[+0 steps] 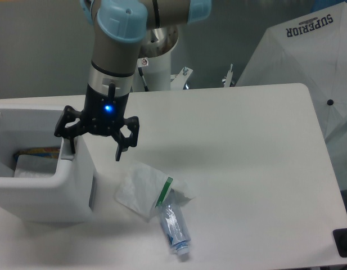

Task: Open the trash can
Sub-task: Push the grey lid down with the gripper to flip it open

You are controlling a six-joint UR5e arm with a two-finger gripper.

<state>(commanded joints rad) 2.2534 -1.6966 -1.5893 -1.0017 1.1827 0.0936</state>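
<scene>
The counter (246, 169) carries the trash can (44, 191) at its left edge, and the bin's top looks uncovered, with contents visible inside, so the opening seems largely done. Above the can's right wall hangs the gripper (96, 151), jaws spread and holding nothing; right of the can lie a plastic bag (140, 188) and a small tube (176, 228)

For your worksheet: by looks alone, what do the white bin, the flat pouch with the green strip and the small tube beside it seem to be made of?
Trash can: seemingly moulded plastic, smooth matte white, with thick rounded walls.
Pouch: probably thin plastic film, whitish, wrinkled, with a green strip along one edge.
Tube: likely soft plastic, glossy, with blue print and a crimped end; the print is too small to read.
</scene>
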